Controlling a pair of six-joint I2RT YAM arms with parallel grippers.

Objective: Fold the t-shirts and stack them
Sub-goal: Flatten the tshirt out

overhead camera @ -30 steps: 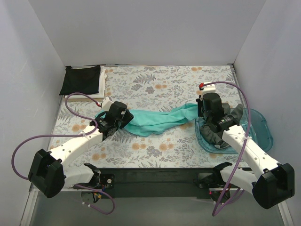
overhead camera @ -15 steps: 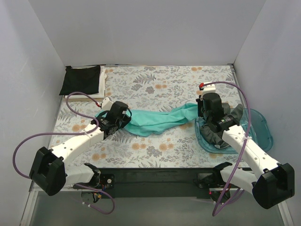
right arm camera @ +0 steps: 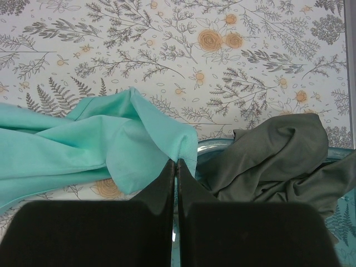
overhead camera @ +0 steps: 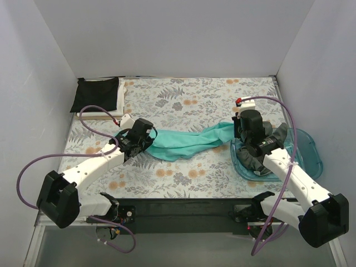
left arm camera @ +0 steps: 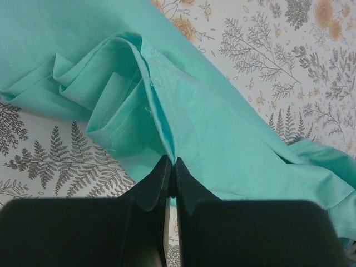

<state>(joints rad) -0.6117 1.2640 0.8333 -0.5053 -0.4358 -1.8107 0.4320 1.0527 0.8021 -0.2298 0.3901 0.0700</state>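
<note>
A teal t-shirt (overhead camera: 186,142) lies loosely between both grippers across the middle of the floral tablecloth. My left gripper (overhead camera: 149,137) is shut on its left end; the pinched fold shows in the left wrist view (left arm camera: 171,158). My right gripper (overhead camera: 240,129) is shut on its right edge, seen in the right wrist view (right arm camera: 177,160). A dark grey t-shirt (overhead camera: 261,156) lies crumpled in the blue tray, also in the right wrist view (right arm camera: 278,161). A folded black t-shirt (overhead camera: 95,93) lies on a white one (overhead camera: 114,109) at the far left corner.
The translucent blue plastic tray (overhead camera: 308,149) sits at the right edge under my right arm. Grey walls close the table on three sides. A purple cable loops over my left arm (overhead camera: 92,111).
My left gripper has closed on the teal t-shirt's end. The right arm has not moved.
</note>
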